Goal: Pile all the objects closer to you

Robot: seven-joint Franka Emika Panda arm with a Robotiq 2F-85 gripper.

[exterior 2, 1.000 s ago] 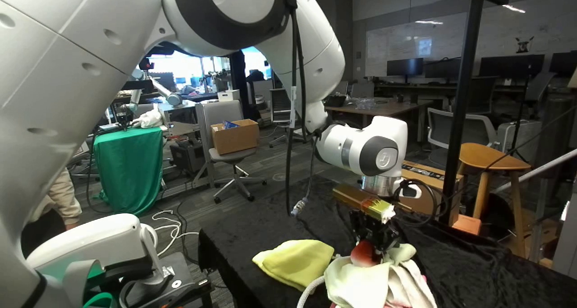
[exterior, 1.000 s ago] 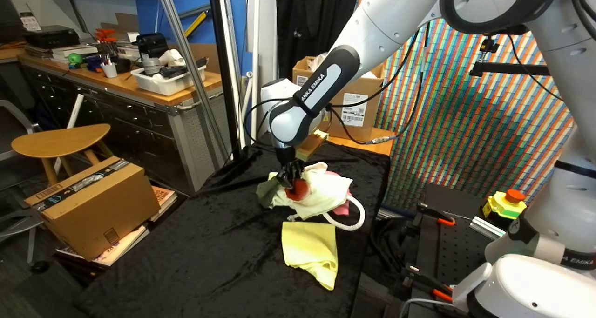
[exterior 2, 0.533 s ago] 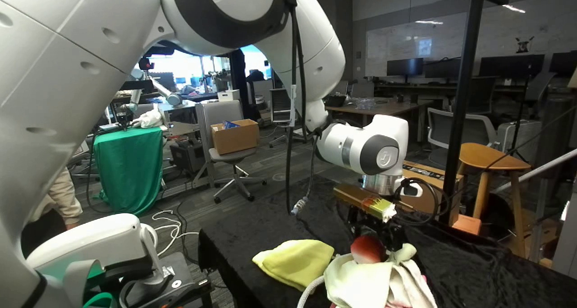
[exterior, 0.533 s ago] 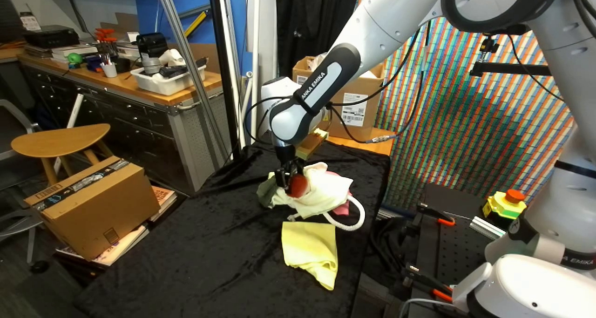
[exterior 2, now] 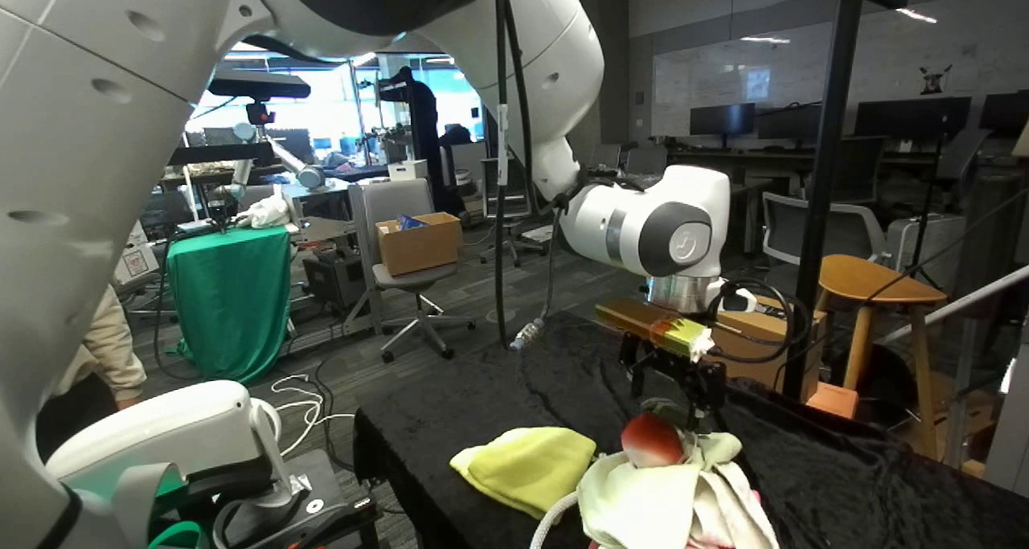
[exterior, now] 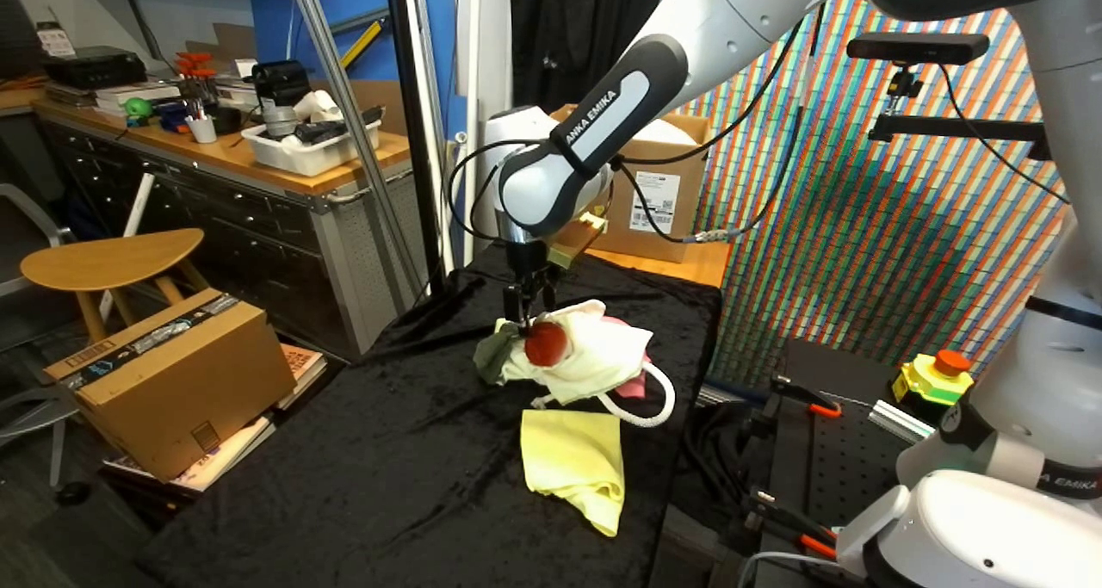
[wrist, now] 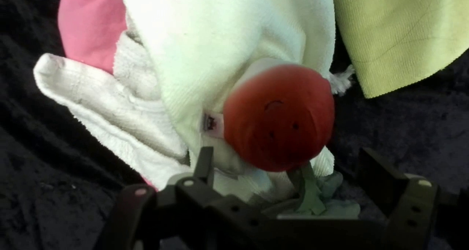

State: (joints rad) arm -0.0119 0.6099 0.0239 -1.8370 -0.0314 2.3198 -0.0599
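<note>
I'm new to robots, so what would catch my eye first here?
Probably the white robot arm, bent over the black-covered table in both exterior views. Close by its open gripper, a round red item with a drawn face rests on a heap of pale cloths. A bright yellow cloth lies beside that heap.

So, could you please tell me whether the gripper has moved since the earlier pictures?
Yes, upward: judged against the yellow cloth, which has stayed put, the gripper now hangs higher in both exterior views.

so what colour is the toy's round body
The body is red, fading to white; best seen in the wrist view.
</note>
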